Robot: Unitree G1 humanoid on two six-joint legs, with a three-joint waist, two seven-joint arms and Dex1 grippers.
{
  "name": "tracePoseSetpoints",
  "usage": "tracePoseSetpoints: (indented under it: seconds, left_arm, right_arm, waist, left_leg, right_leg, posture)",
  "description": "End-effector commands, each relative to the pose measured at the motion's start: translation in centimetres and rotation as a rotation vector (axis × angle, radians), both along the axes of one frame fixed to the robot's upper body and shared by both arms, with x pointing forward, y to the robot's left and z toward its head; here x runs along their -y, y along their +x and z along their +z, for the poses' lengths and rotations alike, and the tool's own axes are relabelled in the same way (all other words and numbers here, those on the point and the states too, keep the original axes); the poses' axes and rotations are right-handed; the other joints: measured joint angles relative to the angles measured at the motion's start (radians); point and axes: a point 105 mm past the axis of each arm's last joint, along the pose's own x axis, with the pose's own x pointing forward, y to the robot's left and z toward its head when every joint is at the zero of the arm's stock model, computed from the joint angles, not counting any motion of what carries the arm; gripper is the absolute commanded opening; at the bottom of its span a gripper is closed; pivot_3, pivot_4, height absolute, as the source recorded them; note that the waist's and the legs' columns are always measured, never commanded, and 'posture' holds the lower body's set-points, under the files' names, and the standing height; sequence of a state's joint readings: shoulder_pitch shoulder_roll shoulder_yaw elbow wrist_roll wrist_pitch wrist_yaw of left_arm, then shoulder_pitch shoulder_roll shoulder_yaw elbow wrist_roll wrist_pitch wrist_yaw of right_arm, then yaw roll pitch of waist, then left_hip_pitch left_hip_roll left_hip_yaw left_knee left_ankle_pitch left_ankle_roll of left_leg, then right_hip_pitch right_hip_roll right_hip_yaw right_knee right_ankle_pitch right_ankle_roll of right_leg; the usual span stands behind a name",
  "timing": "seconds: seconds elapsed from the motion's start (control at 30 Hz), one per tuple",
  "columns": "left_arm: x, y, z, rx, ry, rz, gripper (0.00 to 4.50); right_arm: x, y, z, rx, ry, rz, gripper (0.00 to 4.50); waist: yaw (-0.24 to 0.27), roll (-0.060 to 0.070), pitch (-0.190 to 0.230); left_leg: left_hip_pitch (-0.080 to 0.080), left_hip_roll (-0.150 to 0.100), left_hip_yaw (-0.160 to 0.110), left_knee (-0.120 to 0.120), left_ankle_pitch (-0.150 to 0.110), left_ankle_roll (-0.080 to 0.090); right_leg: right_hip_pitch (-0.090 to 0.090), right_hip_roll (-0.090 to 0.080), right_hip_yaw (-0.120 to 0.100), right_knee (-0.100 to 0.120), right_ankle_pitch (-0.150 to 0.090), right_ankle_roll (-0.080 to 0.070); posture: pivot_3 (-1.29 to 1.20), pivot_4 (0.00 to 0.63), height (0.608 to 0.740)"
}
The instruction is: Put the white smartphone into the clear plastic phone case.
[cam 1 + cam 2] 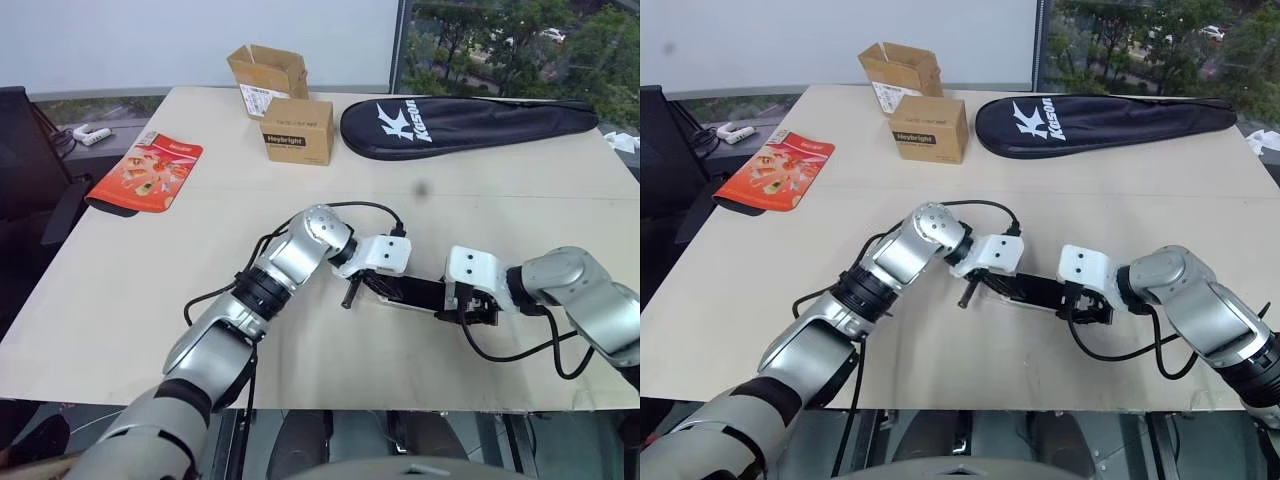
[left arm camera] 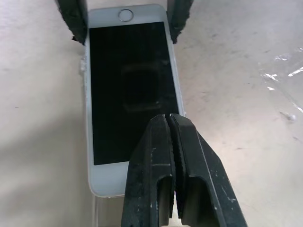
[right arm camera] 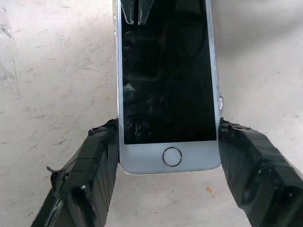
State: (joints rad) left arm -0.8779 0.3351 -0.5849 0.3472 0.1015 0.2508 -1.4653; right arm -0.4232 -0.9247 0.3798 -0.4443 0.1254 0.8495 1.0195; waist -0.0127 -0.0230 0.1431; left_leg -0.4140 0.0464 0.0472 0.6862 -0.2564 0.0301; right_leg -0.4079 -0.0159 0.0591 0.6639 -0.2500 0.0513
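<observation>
The white smartphone (image 3: 166,85) lies flat on the bench (image 1: 200,260), screen up, between the two arms. Its long axis runs from one gripper to the other. The end with the round button is toward the right gripper (image 3: 168,156), whose jaws stand one on each long side and are clamped on that end. The left gripper (image 2: 173,165) is at the opposite end, its jaws closed together, with the tips resting on or just above the screen. Both arms are equally near, one at each end.

The clear plastic phone case (image 2: 102,210) shows as a glossy edge along the side and past the far end of the phone. The phone seems to lie in it, but I cannot tell if every corner is seated. In my judgement, the next move is pressing down with the closed left tips.
</observation>
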Motion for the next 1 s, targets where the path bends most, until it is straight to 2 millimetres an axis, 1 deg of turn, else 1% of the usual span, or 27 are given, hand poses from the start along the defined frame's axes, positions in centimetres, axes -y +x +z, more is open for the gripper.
tracePoseSetpoints:
  seconds: [0.03, 0.17, 0.4, 0.73, 0.83, 1.0]
  left_arm:
    - [-1.8, -0.7, -3.7, -0.088, 0.189, 0.025, 0.09]
    - [-2.0, -0.8, -4.1, -0.126, 0.218, 0.037, 0.09]
    - [-2.3, -0.4, -4.8, -0.141, 0.247, 0.053, 0.09]
    - [-2.1, 1.2, -5.7, -0.109, 0.255, 0.098, 0.09]
    - [-2.2, 1.2, -6.1, -0.12, 0.26, 0.104, 0.09]
    - [-2.4, 0.8, -6.7, -0.147, 0.265, 0.097, 0.09]
  right_arm:
    - [0.5, 0.5, 0.5, 0.028, -0.024, -0.032, 2.92]
    - [0.4, 0.4, 0.7, 0.029, -0.013, -0.038, 2.92]
    - [0.0, 0.3, 1.0, 0.034, 0.016, -0.051, 2.92]
    - [-0.1, 0.9, 1.2, 0.055, 0.044, -0.082, 2.92]
    - [0.0, 0.8, 1.3, 0.056, 0.048, -0.089, 2.92]
    - [0.1, 0.1, 1.3, 0.042, 0.068, -0.105, 2.92]
  waist:
    - [0.0, 0.0, -0.001]
    - [0.0, 0.0, -0.001]
    - [0.0, 0.0, -0.004]
    - [0.003, -0.002, -0.015]
    - [0.003, -0.002, -0.018]
    - [0.007, -0.002, -0.02]
  left_leg:
    - [0.0, 0.0, 0.0, 0.0, 0.0, 0.0]
    - [0.0, 0.0, 0.0, 0.0, 0.0, 0.0]
    - [0.0, 0.0, 0.0, 0.0, 0.0, 0.0]
    - [0.0, 0.0, 0.0, 0.0, 0.0, 0.0]
    - [0.0, 0.0, -0.001, 0.0, 0.0, 0.0]
    - [0.0, 0.0, -0.002, 0.0, 0.0, 0.0]
  right_leg:
    - [0.0, 0.0, 0.0, 0.0, 0.0, 0.0]
    - [0.0, 0.0, 0.0, 0.0, 0.0, 0.0]
    - [0.0, 0.0, 0.0, 0.0, 0.0, 0.0]
    - [0.0, -0.001, 0.0, -0.001, 0.0, 0.0]
    - [0.0, -0.001, 0.0, -0.001, 0.0, 0.0]
    - [0.001, -0.001, 0.0, -0.001, 0.0, 0.0]
  posture:
    - [0.0, 0.15, 0.732]
    - [0.0, 0.15, 0.732]
    - [0.0, 0.15, 0.732]
    - [0.0, 0.15, 0.732]
    - [0.0, 0.15, 0.732]
    - [0.0, 0.15, 0.732]
